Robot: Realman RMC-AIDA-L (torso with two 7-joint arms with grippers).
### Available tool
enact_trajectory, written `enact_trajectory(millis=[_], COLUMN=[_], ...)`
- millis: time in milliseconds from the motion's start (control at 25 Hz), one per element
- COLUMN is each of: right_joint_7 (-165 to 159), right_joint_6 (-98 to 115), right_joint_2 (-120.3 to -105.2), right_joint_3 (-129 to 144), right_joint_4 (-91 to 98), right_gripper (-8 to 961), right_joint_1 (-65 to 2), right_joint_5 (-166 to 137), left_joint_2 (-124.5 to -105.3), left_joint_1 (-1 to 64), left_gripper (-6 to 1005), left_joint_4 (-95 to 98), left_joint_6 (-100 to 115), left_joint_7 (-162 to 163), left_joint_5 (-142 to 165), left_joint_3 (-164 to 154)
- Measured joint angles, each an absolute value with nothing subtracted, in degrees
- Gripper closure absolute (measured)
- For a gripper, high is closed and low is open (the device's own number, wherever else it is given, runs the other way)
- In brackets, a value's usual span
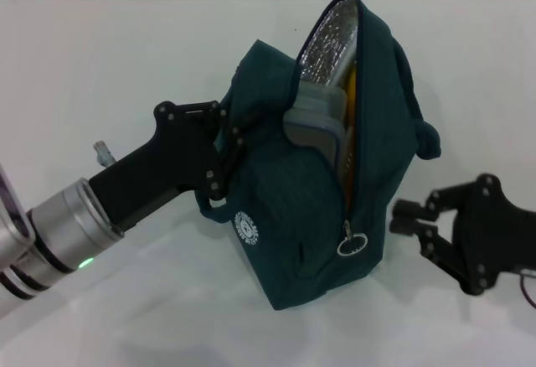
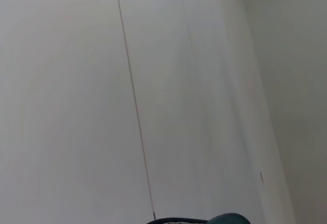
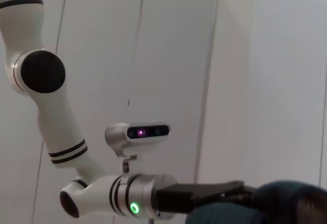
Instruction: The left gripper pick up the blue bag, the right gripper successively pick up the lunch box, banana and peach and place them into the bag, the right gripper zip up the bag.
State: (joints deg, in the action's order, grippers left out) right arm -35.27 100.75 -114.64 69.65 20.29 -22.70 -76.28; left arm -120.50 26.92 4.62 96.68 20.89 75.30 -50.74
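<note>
A dark teal-blue bag point(image 1: 318, 174) stands upright in the middle of a white table point(image 1: 100, 57), seen from the head camera. The left gripper point(image 1: 224, 151), black and mounted on a silver wrist, reaches in from the left and presses against the bag's left side, its fingers closed on the fabric near a dark strap loop that hangs just below them. The right gripper point(image 1: 408, 220), also black, sits low at the right, just beside the bag's lower right corner. Its fingers point toward the bag and are nearly shut.

The bag's zipper runs down its front and is open along most of its length. A round metal zipper pull point(image 1: 351, 241) hangs near the bottom of the opening. The open top shows a silvery quilted lining point(image 1: 329, 44). A grey lunch box point(image 1: 316, 120) sticks out of the opening, tilted, with a strip of yellow visible beside it inside the bag. A round white logo point(image 1: 246, 225) marks the bag's lower front.

In the right wrist view the left arm point(image 3: 61, 132) and a blurred dark edge of the bag point(image 3: 286, 203) appear.
</note>
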Motion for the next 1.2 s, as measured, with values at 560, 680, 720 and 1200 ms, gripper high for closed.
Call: enact_trajectory(millis=[560, 680, 720, 1200], right_joint_7=[-39.3, -39.5, -39.5, -40.2], right_joint_6=[95.2, 94.2, 93.9, 91.2], right_joint_2=[-115.26, -115.28, -115.29, -115.55], right_joint_3=[71.1, 73.1, 73.5, 74.0], right_joint_4=[18.1, 18.0, 18.0, 17.9], right_gripper=[621, 512, 475, 687], right_joint_1=[-20.5, -20.8, -20.9, -22.9], right_joint_5=[-76.9, -76.9, -76.9, -76.7], left_joint_2=[-120.5, -120.5, -120.51, -120.59], left_joint_1=[27.2, 27.2, 27.2, 27.7], left_gripper=[961, 961, 961, 961], left_joint_4=[4.1, 4.1, 4.0, 3.5], left_joint_6=[96.1, 95.9, 95.7, 95.6], left_joint_7=[20.9, 20.9, 20.9, 20.1], left_joint_5=[75.9, 76.0, 76.1, 76.2], left_joint_3=[-50.8, -50.9, -50.9, -51.1])
